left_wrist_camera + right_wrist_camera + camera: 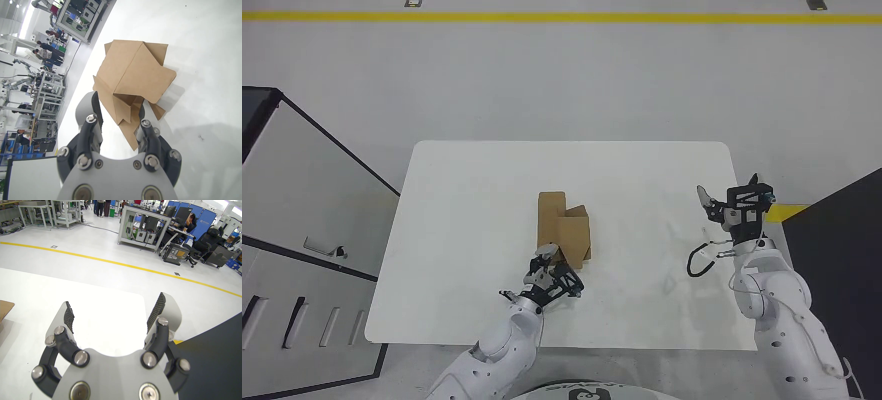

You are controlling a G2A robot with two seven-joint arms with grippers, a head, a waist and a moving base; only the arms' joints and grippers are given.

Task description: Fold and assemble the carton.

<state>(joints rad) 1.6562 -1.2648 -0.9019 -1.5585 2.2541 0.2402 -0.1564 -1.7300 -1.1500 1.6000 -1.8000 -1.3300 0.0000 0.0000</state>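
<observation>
Half done at best: carton (564,228) is popped into a tube, end flaps (123,110) loose; left gripper (119,106) is closing on its open end, right gripper (114,302) gapes wide, empty.

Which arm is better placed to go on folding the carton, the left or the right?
Left, most likely. The left gripper is right at the carton, at the loose flaps of its open end. The right gripper hangs open near the table edge, well apart from the carton.
</observation>
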